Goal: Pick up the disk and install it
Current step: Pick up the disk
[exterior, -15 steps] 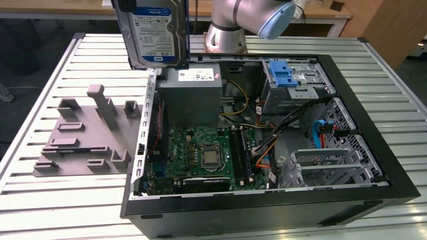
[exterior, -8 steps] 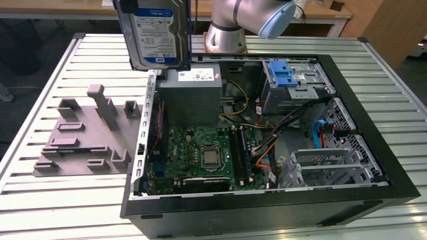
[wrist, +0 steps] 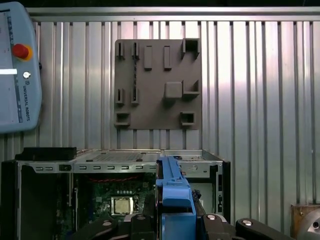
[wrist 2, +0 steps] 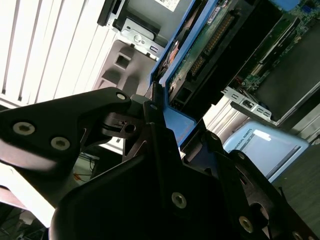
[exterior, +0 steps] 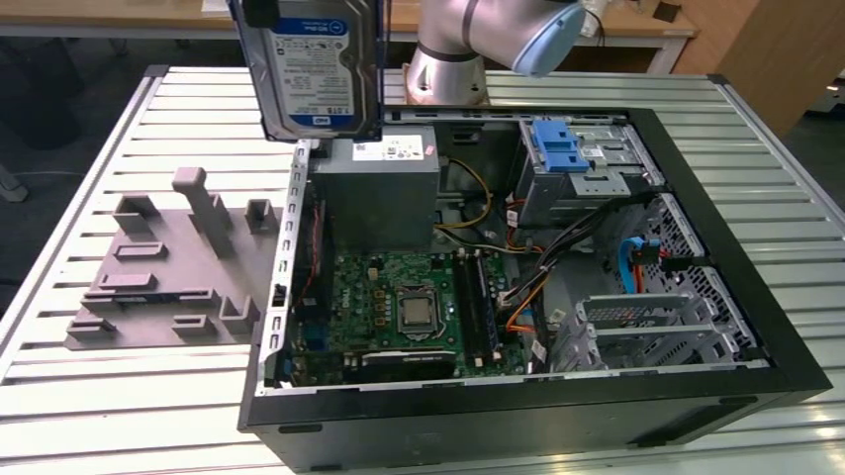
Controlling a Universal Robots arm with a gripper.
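Holding the disk (exterior: 315,69) clenched in gripper (wrist 2: 167,125), by its blue rail frame. Hanging upright beyond fingertips, above open computer case (exterior: 528,401). Judged stiff, dense, shock-fragile, with slippery smooth faces. Rail edges best for grip, away from connectors.

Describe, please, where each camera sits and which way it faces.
Exterior view: off the arm, raised, looking down into the open computer case; the arm shows behind it.
First wrist view: on the wrist, facing down at the fixture plate and case; the pincer shows.
Second wrist view: on the wrist, close in, looking along the disk toward the case.
Shared: both wrist views show the pincer shut on the disk.
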